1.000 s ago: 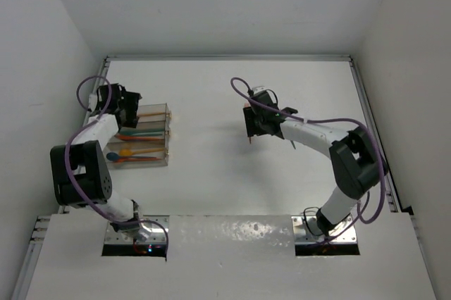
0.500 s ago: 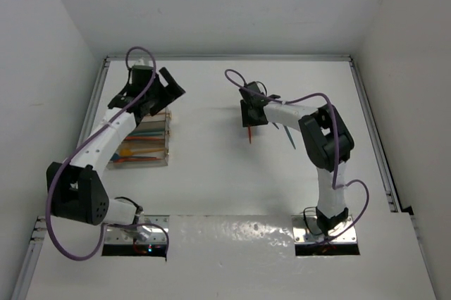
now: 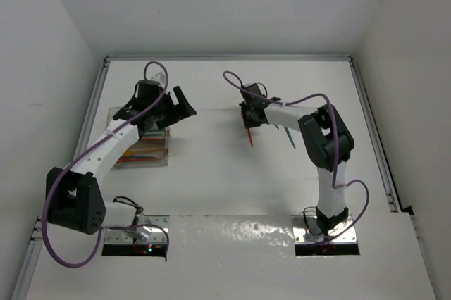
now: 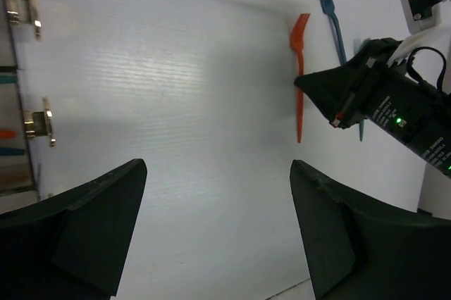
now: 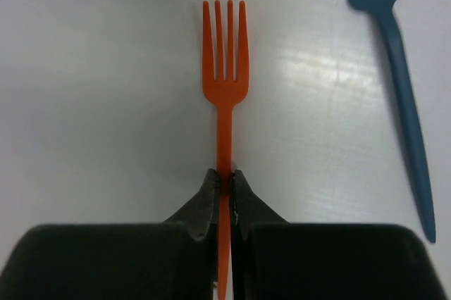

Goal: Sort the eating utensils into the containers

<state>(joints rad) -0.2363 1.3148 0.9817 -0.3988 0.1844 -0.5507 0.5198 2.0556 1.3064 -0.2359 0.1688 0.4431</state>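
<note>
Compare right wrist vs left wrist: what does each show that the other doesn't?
Right wrist only: the right end effector shut on the orange fork handle, tines distinct. Left wrist only: the left end effector open and empty, the containers at the frame edge. Both: that orange fork, the blue fork beside it, the white table.

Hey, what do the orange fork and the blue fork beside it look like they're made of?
The orange fork looks like thin moulded plastic: one even bright colour, a smooth satin surface, a flat slim handle. The blue fork seems the same plastic, evenly coloured, no metallic shine; finish hard to judge.
</note>
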